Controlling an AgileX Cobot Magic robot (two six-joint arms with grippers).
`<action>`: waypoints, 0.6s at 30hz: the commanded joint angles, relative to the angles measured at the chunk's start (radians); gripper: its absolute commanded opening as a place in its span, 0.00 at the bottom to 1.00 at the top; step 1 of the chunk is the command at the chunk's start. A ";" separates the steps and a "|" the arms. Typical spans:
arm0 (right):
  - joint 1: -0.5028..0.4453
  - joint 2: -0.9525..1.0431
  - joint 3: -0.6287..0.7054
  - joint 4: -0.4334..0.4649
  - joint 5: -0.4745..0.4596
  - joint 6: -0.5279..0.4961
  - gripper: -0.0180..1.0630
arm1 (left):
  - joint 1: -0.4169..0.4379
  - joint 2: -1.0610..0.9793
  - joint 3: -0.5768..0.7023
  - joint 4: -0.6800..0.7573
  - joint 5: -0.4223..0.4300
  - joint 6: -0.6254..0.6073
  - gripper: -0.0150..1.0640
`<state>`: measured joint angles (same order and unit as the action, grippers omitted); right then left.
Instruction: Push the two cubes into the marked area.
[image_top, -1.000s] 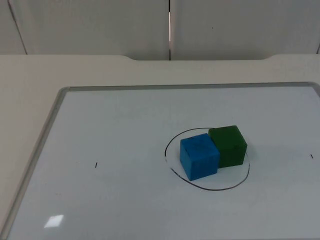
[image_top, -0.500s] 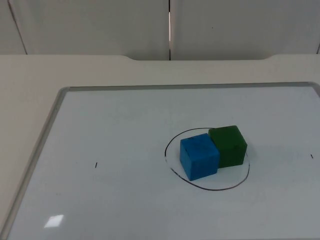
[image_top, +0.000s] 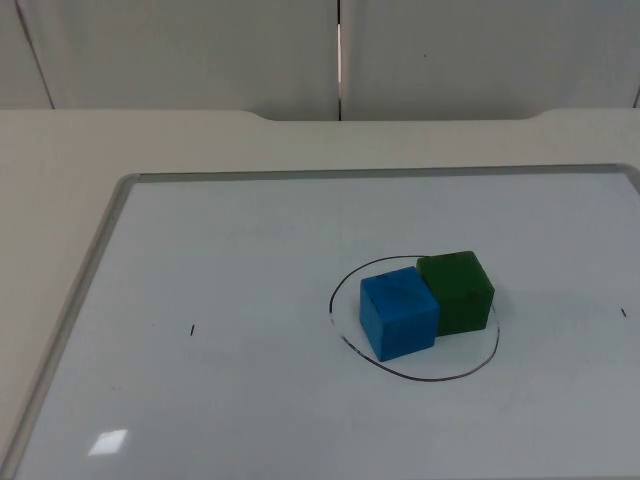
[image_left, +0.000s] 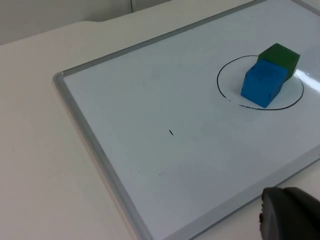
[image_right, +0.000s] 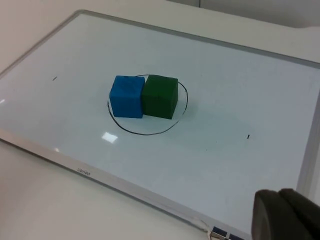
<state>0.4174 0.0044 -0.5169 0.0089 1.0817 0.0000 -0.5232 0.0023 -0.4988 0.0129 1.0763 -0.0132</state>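
A blue cube and a green cube stand touching side by side inside a hand-drawn black circle on the whiteboard. The green cube's right side sits close to the circle's line. From the left wrist view the blue cube is nearer than the green cube. My left gripper waits off the board's edge, far from the cubes. The right wrist view has the blue cube and green cube within the circle, and my right gripper waits past the board's edge.
The whiteboard has a raised grey frame and lies on the cream table. Two short black marks, one at the left and one at the right, are drawn on the board. The grey partition wall closes the back.
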 joint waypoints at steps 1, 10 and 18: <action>0.000 -0.004 0.002 0.002 -0.003 -0.014 0.02 | 0.001 -0.002 0.005 -0.001 -0.001 0.000 0.01; 0.000 -0.004 0.002 -0.002 -0.003 -0.008 0.14 | 0.001 -0.002 0.005 -0.004 -0.001 0.000 0.01; 0.000 -0.004 0.002 -0.002 -0.003 -0.008 0.73 | 0.001 -0.002 0.005 -0.013 -0.001 0.007 0.17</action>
<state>0.4174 0.0044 -0.5169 0.0089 1.0817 0.0000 -0.5232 0.0023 -0.4988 0.0110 1.0763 -0.0089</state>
